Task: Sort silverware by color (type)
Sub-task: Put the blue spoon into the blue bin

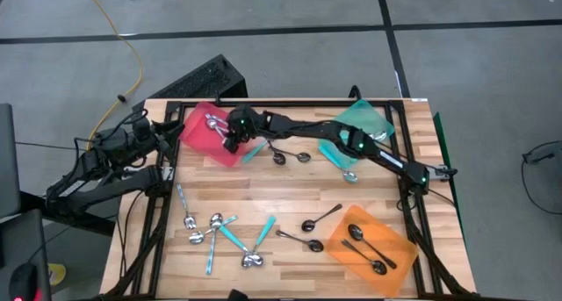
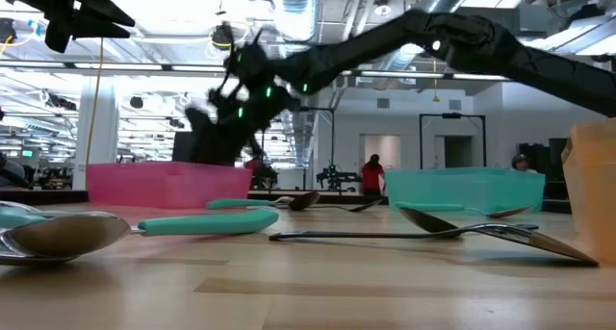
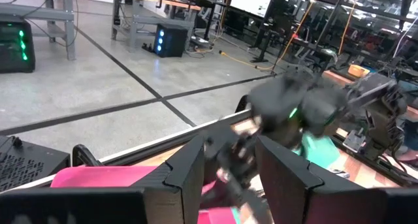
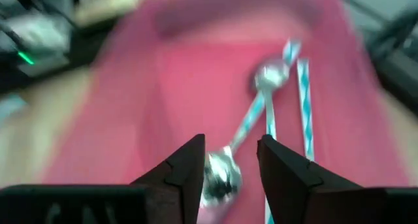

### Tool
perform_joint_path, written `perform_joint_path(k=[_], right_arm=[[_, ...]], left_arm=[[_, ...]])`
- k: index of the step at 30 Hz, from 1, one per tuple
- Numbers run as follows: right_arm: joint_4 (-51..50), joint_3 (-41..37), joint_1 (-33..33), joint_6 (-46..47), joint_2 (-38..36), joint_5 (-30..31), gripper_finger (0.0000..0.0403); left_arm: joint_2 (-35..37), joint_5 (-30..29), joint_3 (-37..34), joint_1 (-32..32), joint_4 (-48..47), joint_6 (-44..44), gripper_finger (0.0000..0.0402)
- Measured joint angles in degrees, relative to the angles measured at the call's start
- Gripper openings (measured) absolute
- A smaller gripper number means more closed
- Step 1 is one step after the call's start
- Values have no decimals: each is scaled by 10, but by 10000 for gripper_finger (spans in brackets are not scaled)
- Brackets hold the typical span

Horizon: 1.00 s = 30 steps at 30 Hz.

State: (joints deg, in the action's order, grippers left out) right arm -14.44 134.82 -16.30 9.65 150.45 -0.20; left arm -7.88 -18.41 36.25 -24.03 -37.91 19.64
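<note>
Spoons [image 4: 261, 113] lie crossed in the red tray [image 4: 183, 74]; right end effector [image 4: 228, 168] above, fingers apart, seemingly empty.

— What do you see of the table [image 1: 290, 196], and of the trays?

— You see pale wood planks, smooth, with a soft sheen in the low view. The red tray [image 1: 200, 134], the teal tray [image 1: 373, 118] and the orange tray [image 1: 393, 248] look like translucent plastic, smooth-walled.

— And the spoons?

— The teal-handled spoons [image 1: 226, 235] show you bright, mirror-polished metal bowls with matt, plastic-looking handles. The black spoons [image 1: 320, 219] read dark and glossy. Both arms are matt black; the right gripper [image 4: 228, 162] shows flat, dull fingers [image 4: 186, 172] over the red tray.
</note>
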Motion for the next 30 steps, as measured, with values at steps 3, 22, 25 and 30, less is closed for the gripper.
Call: perform_joint_path(k=[3,22,25,30], right_arm=[[2,2,-3,2,-38,-4,162],[-318,1,-48,-220,-403,29,160],[-410,3,-48,-221,-455,51,159],[-605,2,-40,-170,-485,39,159]], left_arm=[[0,0,0,0,0,-2,122],[-48,80,0,0,1,20,122],[-100,142,0,0,1,10,123],[-189,283,0,3,8,-15,122]])
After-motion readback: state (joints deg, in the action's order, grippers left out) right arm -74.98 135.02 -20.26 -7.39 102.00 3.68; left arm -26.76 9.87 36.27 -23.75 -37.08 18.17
